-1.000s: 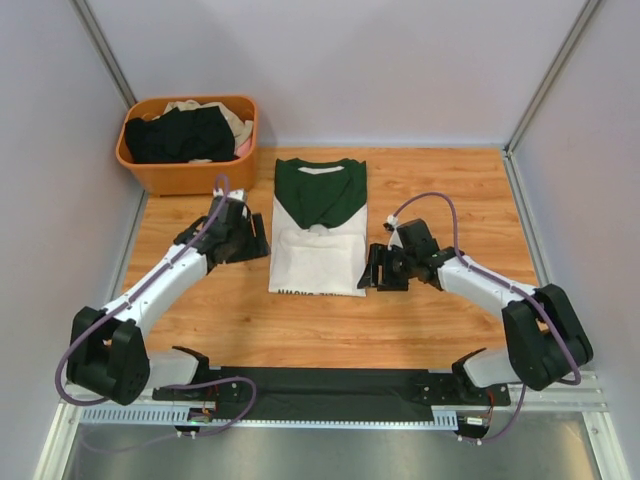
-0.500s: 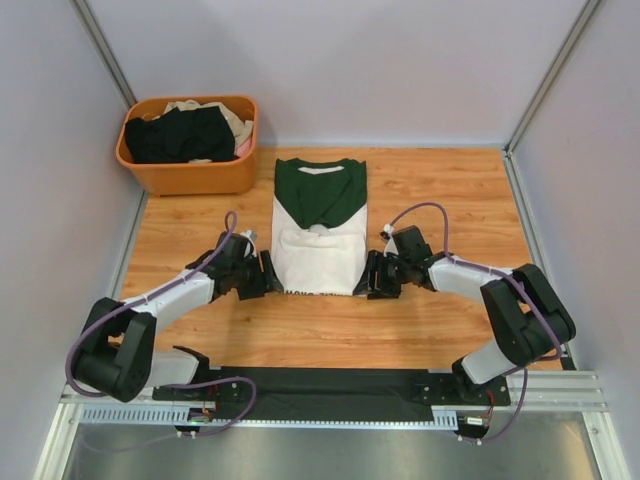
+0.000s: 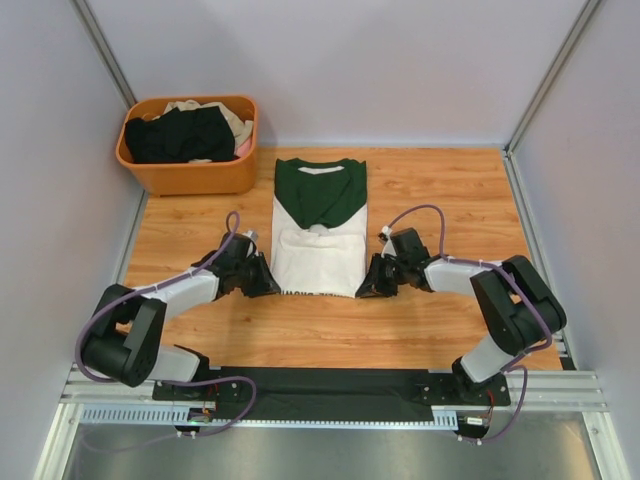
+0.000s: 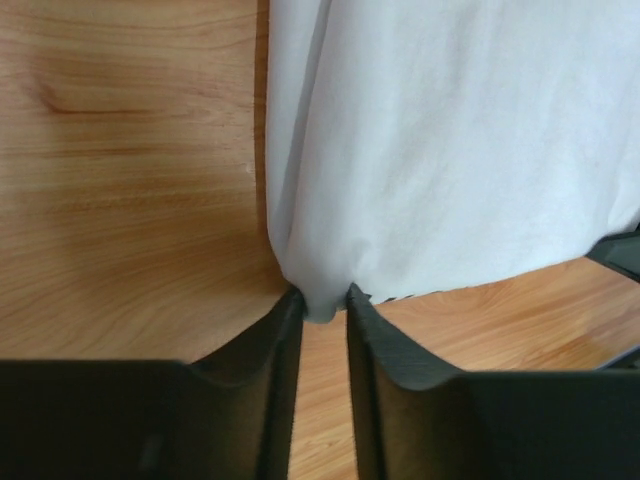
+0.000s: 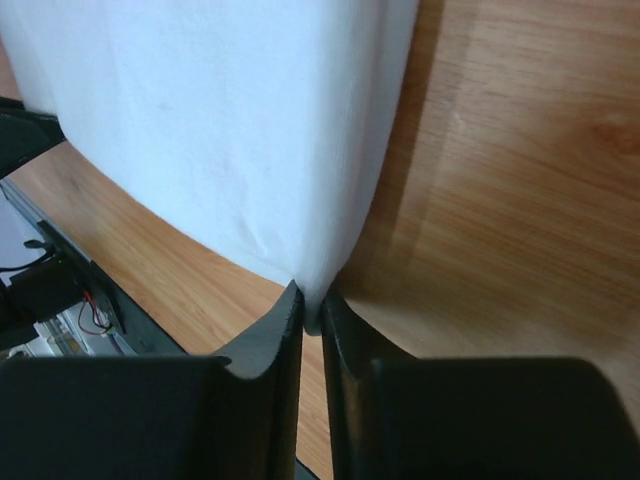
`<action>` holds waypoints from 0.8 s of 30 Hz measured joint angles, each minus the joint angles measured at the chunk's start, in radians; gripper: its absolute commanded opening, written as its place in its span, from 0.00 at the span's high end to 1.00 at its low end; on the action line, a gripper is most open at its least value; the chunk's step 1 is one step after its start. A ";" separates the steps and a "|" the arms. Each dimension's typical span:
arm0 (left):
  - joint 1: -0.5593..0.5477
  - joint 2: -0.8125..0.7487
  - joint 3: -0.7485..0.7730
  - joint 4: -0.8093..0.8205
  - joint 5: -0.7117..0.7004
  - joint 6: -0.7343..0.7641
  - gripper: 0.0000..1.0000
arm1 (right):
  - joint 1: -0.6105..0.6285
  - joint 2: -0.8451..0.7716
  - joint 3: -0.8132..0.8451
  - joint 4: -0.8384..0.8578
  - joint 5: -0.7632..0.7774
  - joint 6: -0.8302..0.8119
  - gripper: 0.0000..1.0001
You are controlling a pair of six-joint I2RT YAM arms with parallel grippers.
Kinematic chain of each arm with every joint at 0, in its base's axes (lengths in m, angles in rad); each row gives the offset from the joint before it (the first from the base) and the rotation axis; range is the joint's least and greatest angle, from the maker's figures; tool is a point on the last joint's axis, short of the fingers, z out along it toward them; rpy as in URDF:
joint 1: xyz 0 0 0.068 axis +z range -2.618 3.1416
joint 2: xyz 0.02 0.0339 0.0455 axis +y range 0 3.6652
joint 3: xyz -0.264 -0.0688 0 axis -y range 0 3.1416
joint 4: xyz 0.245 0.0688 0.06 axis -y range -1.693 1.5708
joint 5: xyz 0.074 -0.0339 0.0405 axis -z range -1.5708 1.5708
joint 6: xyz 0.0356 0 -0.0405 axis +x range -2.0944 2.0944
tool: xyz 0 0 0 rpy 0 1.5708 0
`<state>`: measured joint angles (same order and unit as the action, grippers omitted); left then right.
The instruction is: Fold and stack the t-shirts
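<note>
A white t-shirt (image 3: 317,255) with a dark green collar and sleeves lies folded into a narrow strip on the wooden table, collar at the far end. My left gripper (image 3: 268,285) is shut on its near left corner; in the left wrist view the white cloth (image 4: 450,150) bunches between the gripper (image 4: 323,300) tips. At the near right corner my right gripper (image 3: 368,287) is shut on the hem, and the right wrist view shows the cloth (image 5: 220,130) pinched in the gripper (image 5: 312,310). More t-shirts (image 3: 180,133), black and beige, fill the basket.
An orange plastic basket (image 3: 190,175) stands at the far left corner of the table (image 3: 450,190). Grey walls close in the left, right and back. A black rail (image 3: 320,385) with the arm bases runs along the near edge.
Both grippers have moved down and inward to the shirt's near corners and closed on the cloth. The shirt's near hem has drawn in slightly.
</note>
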<state>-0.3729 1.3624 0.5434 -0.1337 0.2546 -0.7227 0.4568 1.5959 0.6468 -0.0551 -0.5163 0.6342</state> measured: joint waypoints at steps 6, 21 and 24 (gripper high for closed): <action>-0.015 0.020 0.017 -0.008 0.008 -0.008 1.00 | 0.000 0.001 -0.005 -0.003 0.012 -0.003 1.00; -0.203 -0.496 0.058 -0.411 -0.056 -0.063 1.00 | 0.072 -0.639 -0.034 -0.449 0.156 0.014 1.00; -0.254 -0.600 0.064 -0.515 -0.056 -0.110 1.00 | 0.132 -0.796 -0.034 -0.575 0.187 0.063 1.00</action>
<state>-0.6270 0.7628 0.6071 -0.6491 0.1986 -0.8326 0.5888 0.7998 0.6125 -0.6300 -0.3298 0.6975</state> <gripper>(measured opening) 0.011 0.015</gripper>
